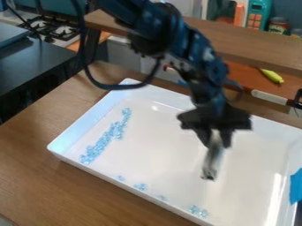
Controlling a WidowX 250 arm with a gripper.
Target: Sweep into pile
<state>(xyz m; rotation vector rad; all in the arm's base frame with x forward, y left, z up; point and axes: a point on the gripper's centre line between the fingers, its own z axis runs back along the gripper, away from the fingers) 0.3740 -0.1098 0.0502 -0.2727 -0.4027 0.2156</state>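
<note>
"What's in the camera view?"
"The gripper [215, 140], closed on a blurred sweeping tool [211, 163] over the tray [159, 159]."
"And the beads?"
"A streak of blue beads [106, 138] well to its left; stray beads [198, 211] nearer the camera than it."
"Which step?"
"Gathering, I'd judge. Next, get the sweeping tool behind the stray beads and push pileward."

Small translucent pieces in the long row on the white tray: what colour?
Light blue; the pieces show best in camera view.
</note>
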